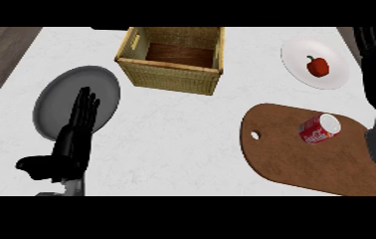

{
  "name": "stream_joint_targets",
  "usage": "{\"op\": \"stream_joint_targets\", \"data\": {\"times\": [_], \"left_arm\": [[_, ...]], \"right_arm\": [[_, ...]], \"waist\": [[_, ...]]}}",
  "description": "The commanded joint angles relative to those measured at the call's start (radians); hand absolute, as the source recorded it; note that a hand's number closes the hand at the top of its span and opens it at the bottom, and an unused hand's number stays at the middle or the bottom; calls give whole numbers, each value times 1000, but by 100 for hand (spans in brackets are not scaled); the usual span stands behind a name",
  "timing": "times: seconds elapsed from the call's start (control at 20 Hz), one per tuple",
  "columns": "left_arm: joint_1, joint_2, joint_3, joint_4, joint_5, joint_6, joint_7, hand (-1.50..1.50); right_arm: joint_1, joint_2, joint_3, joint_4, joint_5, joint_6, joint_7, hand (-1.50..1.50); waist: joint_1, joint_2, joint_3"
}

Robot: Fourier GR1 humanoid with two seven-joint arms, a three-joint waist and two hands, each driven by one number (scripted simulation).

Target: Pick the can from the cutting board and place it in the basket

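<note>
The red can is still standing on the cutting board, ungrasped. The wicker basket is unfilled. The left hand is held open; the right is only partly seen.

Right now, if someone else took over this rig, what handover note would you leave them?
Left hand: open, fingers straight, resting over the grey plate at the view's left, holding nothing.
Right hand: partly in view; only a dark shape shows at the right edge.
Can: red, standing upright on the cutting board, toward its upper right part, untouched.
Basket: at the top centre of the counter, nothing showing inside it.
Also there: a white plate with a red pepper, upper right.
Done: nothing yet.
Left: grasp the can, carry it left and up to the basket, set it inside.
</note>
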Motion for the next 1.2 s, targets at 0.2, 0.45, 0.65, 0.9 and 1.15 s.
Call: {"op": "stream_joint_targets", "data": {"times": [0.2,0.45,0.65,0.9,1.15], "left_arm": [[45,34,43,-71,-19,6,-2,0],[6,23,3,-67,-21,-11,63,0],[-57,10,17,-19,-9,-29,70,0],[-15,9,22,-36,-12,-13,66,0],[-14,22,28,-53,-12,-9,94,0]], "right_arm": [[333,-63,-186,-141,-97,63,-22,150],[414,22,186,-234,266,13,-81,-150],[308,155,195,-156,459,-273,107,-150],[394,-37,98,-160,701,-287,399,-150],[397,-264,38,-252,770,-21,725,-150]], "waist": [[-47,24,27],[-15,30,24],[-10,34,23],[-42,27,15],[-49,20,13]]}}
